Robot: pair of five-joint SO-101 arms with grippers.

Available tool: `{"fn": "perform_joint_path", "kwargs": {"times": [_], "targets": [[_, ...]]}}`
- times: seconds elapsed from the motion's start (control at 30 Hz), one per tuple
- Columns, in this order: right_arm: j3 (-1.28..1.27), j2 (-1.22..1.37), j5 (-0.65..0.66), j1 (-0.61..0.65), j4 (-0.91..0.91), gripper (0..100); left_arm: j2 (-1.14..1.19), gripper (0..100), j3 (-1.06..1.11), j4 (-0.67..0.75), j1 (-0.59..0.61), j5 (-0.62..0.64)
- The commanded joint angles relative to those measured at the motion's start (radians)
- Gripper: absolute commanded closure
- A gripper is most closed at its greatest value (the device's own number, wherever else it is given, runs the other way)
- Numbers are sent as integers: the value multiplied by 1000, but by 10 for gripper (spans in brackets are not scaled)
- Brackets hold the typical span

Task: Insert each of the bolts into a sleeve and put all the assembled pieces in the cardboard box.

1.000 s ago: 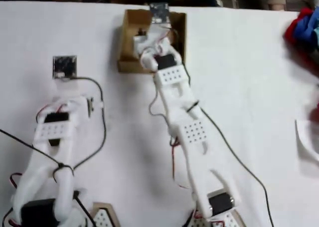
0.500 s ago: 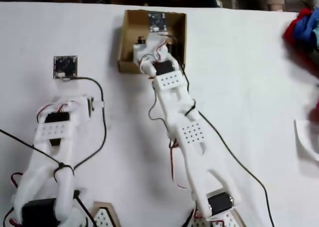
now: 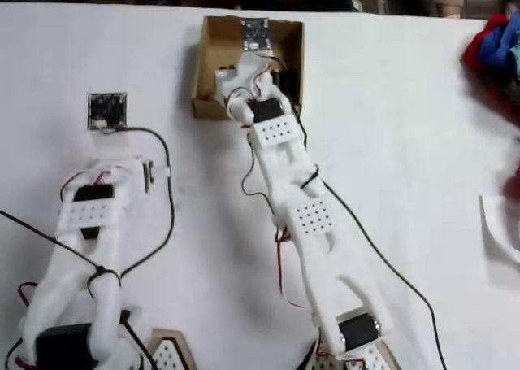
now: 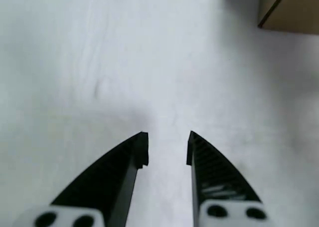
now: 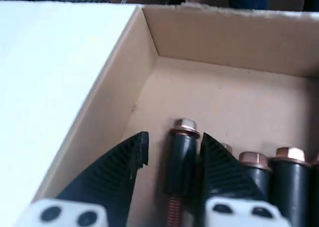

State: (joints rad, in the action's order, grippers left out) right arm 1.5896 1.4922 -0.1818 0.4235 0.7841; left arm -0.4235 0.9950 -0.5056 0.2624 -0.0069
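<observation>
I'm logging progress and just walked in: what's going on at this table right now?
The right arm is stretched out over the cardboard box, with the right pincer open around a bolt-and-sleeve piece that seems to rest on the box floor. More assembled pieces lie right beside it in the box. The left pincer is open and holds nothing, over the white table.

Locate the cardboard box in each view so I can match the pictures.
High view: cardboard box at top centre, the right arm ending over it.
Left wrist view: one brown corner, far beyond the left gripper.
Right wrist view: its inside walls close up, around the right gripper and sleeved bolts.
Shared landmark: the white table beside the box.
</observation>
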Motion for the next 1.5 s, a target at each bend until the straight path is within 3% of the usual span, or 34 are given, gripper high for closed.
{"fn": "perform_joint_path", "kwargs": {"times": [0.0,0.27,0.4,0.67,0.77,0.93,1.1,1.2,1.3,1.47], "targets": [[57,-25,3,-5,-24,879,-9,854,-1,14,2,-3],[83,-105,3,-104,48,981,-11,854,-39,11,2,-3],[83,-242,3,-174,171,978,-15,854,-97,-11,6,-3],[77,-636,3,-223,834,978,-370,851,-263,-451,-57,-8],[48,-682,3,-225,986,978,-526,852,-176,-496,-91,-9],[6,-711,3,-344,986,978,-810,854,85,-500,-126,-9],[-57,-920,3,-481,989,978,-1191,854,305,-502,-124,-9],[-195,-1119,3,-539,989,978,-1421,854,433,-554,-129,-8],[-459,-1366,3,-559,989,978,-1389,854,499,-635,-130,-8],[-1138,-1834,3,-545,986,978,-1364,850,684,-701,-129,-9]]}}
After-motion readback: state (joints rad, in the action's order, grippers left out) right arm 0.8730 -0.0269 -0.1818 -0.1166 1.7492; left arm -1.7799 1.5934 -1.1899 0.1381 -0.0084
